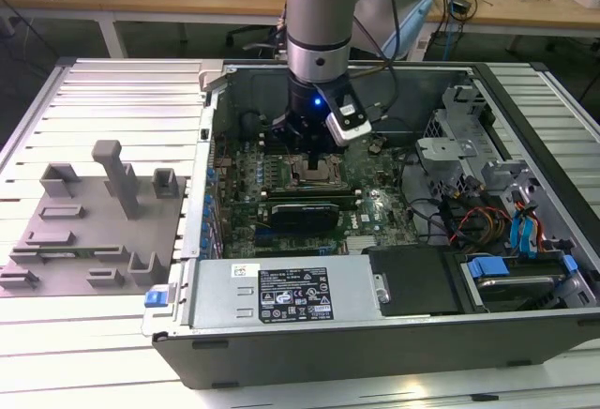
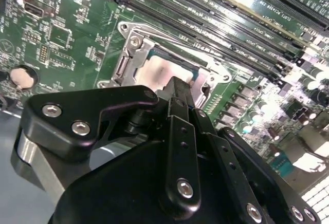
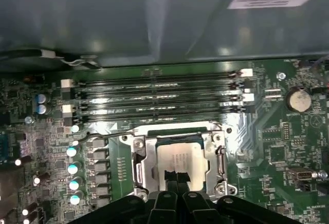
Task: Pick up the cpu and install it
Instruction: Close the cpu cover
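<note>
gripper [image 1: 314, 156] sits low over the socket [image 1: 312, 176], with the case top open above it. In the exterior view, around it: case wall [image 1: 212, 146] at 9, expansion card [image 1: 305, 212] at 6, drive cage [image 1: 450, 151] at 3, loose cables [image 1: 436, 210] at 4.

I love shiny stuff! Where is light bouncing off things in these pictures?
Second wrist view: glare whitens the memory slots and the cpu. First wrist view: the cpu gleams, and the case wall shows pale reflections. Exterior view: a blue light glows on the arm.
</note>
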Robot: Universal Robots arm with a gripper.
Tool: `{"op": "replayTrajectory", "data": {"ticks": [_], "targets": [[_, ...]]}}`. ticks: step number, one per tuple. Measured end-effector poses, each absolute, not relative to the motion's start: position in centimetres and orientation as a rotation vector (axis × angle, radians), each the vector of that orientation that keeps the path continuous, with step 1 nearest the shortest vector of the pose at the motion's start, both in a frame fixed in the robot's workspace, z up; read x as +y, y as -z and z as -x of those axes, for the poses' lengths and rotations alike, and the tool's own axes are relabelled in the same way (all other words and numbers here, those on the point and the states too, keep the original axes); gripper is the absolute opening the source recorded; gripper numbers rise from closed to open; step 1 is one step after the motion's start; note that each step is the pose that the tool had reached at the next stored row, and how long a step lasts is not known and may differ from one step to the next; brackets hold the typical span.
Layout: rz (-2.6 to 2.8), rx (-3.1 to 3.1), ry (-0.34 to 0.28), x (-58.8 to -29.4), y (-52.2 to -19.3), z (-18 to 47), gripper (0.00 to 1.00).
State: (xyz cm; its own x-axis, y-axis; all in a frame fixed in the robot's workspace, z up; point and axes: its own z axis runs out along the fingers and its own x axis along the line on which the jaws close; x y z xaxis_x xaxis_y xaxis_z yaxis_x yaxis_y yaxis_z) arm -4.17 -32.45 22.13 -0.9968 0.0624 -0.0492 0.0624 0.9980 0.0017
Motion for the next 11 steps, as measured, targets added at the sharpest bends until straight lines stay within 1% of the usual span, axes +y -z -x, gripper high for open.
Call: {"op": "replayTrajectory", "data": {"ticks": [11], "targets": [[-0.032,3.092,-0.002,-32.4,-21.3,6.2,0.11]]}}
